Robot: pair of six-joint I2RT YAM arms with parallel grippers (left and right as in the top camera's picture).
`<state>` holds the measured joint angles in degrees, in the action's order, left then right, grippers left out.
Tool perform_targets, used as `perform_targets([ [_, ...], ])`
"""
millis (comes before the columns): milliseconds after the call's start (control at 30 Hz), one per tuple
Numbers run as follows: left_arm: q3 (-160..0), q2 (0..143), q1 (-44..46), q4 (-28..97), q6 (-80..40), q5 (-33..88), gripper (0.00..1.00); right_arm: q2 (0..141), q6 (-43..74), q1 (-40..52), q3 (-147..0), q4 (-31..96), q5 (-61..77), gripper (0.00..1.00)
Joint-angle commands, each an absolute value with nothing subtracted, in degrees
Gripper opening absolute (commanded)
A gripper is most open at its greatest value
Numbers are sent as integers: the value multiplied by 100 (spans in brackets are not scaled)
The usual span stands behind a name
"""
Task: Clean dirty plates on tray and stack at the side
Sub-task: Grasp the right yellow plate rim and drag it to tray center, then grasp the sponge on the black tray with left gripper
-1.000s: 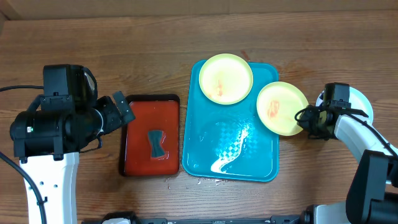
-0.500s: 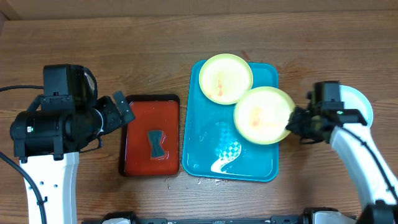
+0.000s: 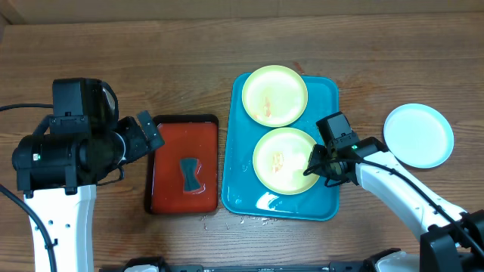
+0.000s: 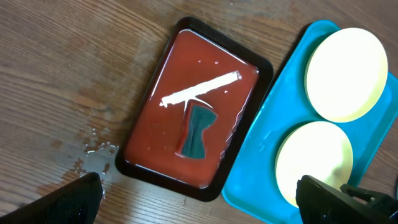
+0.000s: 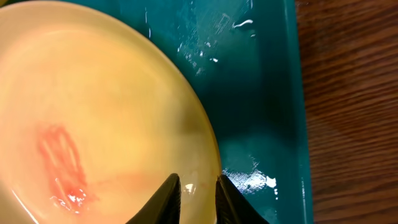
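Observation:
My right gripper (image 3: 314, 168) is letting go of the right rim of a pale yellow-green plate (image 3: 283, 160) with a reddish smear, over the front middle of the turquoise tray (image 3: 246, 193). In the right wrist view its fingertips (image 5: 198, 194) stand apart on either side of the plate's (image 5: 93, 106) rim above the wet tray (image 5: 261, 93). I cannot tell whether the plate rests flat. A second smeared yellow-green plate (image 3: 274, 94) lies at the tray's back. The light blue plate (image 3: 418, 134) lies on the wood right of the tray. My left gripper (image 4: 199, 208) is open and empty, left of the tray.
A red tray with a black rim (image 3: 168, 143) sits left of the turquoise tray and holds a dark bow-shaped pad (image 3: 190, 174) in shallow liquid. Water drops lie on the wood by its front left corner (image 4: 93, 146).
My right gripper has carried the yellow-green plate from the tray's right edge leftward to the tray's front middle. The light blue plate has come into full view. The left arm has not moved.

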<state>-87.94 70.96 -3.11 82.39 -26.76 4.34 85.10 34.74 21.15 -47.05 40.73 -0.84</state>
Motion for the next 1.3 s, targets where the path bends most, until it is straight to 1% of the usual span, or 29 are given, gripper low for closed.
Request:
perform_targets([
  [0, -8897, 7116, -336, 8160, -2576, 668, 100, 8213, 3253, 2115, -5017, 4060, -303, 22],
  [100, -8892, 7166, -320, 8112, -2473, 742, 100, 7808, 2733, 2115, -5293, 4185, -298, 24],
  [133, -8864, 7199, -285, 8101, -2252, 854, 97, 7662, 2600, 2115, -5376, 4261, -298, 24],
  [200, -8685, 7279, -128, 8036, -1734, 1103, 84, 7397, 2423, 2115, -5485, 4392, -294, 24],
  [267, -8420, 7397, 60, 8001, -1623, 1098, 75, 7185, 2353, 2115, -5500, 4464, -292, 24],
  [367, -7730, 7651, 375, 7699, -1634, 987, 66, 6967, 2353, 2115, -5500, 4646, -292, 24],
  [400, -7481, 7745, 445, 7522, -1662, 989, 66, 6934, 2351, 2115, -5500, 4700, -292, 24],
  [433, -7212, 7852, 510, 7308, -1708, 996, 63, 6932, 2351, 2115, -5500, 4742, -292, 24],
  [500, -6716, 8097, 626, 6882, -1767, 974, 48, 6954, 2351, 2115, -5498, 4794, -296, 26],
  [567, -6348, 8372, 683, 6512, -1900, 972, 46, 6956, 2351, 2115, -5498, 4831, -296, 28],
  [600, -6108, 8624, 722, 6184, -1992, 969, 42, 6956, 2351, 2115, -5498, 4840, -294, 28],
  [667, -5896, 9011, 764, 5800, -2093, 974, 41, 6956, 2353, 2115, -5498, 4836, -294, 29],
  [833, -5850, 9802, 770, 5059, -2143, 967, 25, 6956, 2353, 2115, -5498, 4834, -294, 29],
  [933, -5850, 10138, 775, 4746, -2145, 880, 22, 6956, 2353, 2115, -5498, 4840, -294, 29],
  [1000, -5850, 10300, 790, 4657, -2139, 827, 4, 6956, 2353, 2115, -5498, 4840, -294, 29],
  [1100, -5927, 10333, 792, 4742, -2143, 838, 4, 6956, 2353, 2115, -5498, 4840, -294, 28],
  [1267, -6484, 10049, 790, 5428, -2141, 766, 4, 6956, 2353, 2115, -5498, 4840, -294, 28],
])
